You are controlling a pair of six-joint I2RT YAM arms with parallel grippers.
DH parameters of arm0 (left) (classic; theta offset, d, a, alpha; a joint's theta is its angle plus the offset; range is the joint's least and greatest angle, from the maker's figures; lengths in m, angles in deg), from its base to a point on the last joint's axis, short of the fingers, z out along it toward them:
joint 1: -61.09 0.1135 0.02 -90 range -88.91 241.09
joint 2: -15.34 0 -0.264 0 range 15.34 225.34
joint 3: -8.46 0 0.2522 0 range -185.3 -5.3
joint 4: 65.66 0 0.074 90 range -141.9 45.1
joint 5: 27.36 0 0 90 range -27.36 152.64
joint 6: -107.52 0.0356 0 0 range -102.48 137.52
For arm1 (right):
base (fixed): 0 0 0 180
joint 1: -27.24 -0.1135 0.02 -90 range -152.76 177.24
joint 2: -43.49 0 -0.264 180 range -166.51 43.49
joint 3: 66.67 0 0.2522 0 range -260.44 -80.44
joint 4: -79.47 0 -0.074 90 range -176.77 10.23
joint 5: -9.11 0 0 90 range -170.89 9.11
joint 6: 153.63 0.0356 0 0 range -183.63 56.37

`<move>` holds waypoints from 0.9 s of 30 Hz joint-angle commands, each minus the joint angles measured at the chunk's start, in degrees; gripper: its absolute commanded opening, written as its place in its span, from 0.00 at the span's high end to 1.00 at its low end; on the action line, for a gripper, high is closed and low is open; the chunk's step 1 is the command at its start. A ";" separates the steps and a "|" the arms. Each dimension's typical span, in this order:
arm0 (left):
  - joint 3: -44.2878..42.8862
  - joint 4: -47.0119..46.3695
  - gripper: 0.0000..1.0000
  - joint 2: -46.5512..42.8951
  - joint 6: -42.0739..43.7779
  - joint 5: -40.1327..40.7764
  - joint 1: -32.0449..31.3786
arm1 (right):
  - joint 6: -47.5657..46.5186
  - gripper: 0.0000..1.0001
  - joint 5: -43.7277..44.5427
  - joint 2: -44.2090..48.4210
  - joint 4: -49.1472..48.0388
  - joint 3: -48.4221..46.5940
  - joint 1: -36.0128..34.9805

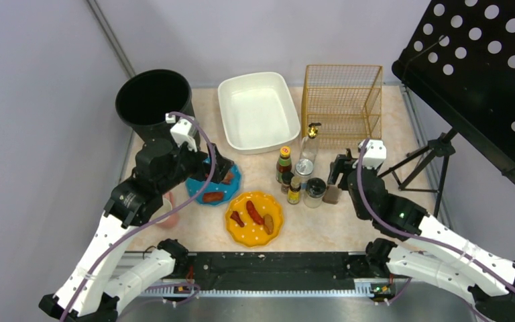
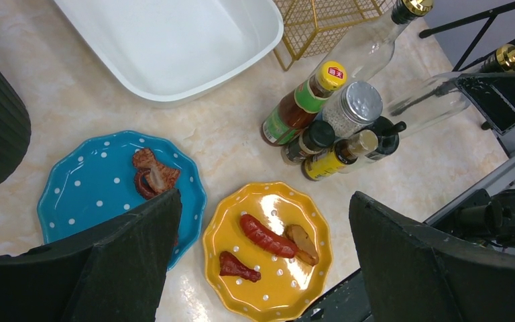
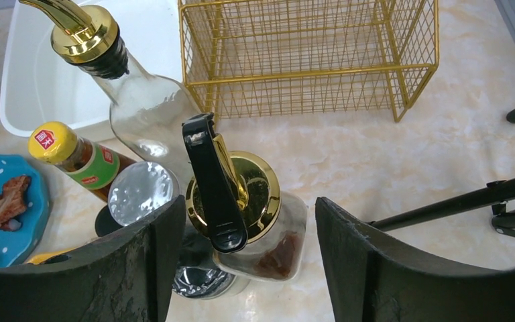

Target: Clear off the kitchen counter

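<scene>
Right gripper [image 3: 248, 201] hangs spread around the gold-lidded jar [image 3: 258, 181], a gap showing beside one finger, no grasp yet, right of the table's [image 1: 308, 228] middle. Left gripper [image 2: 265, 201] gapes wide above the blue plate [image 2: 87, 181]. Bottles [image 1: 298, 178] cluster mid-table. White basin [image 1: 258, 111] and wire basket [image 1: 342, 100] sit along the far edge.

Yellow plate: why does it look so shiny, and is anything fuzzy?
Left wrist view: white glints of light sit on the yellow plate. Right wrist view: the silver lid glares too. Top view: the plate looks duller; nothing looks fuzzy.
</scene>
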 commanded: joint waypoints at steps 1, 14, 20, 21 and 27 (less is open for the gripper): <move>0.29 -2.32 0.01 0.15 1.07 -0.72 -0.01 | -1.97 0.32 1.94 -0.07 -4.92 0.88 0.23; 0.39 -2.32 0.01 0.55 1.03 -1.05 -0.03 | -7.03 0.55 4.75 -0.99 -10.89 3.55 0.17; 0.52 -2.23 0.01 0.99 1.12 -1.21 0.02 | -7.73 0.80 5.33 -2.72 -12.49 3.61 0.24; 0.60 -2.23 0.01 1.00 1.15 -1.14 -0.02 | -7.67 0.87 5.48 -2.90 -12.53 3.41 0.18; 0.89 -2.24 0.01 0.88 1.14 -1.03 -0.02 | -9.35 1.00 7.52 -2.71 -12.57 1.59 0.17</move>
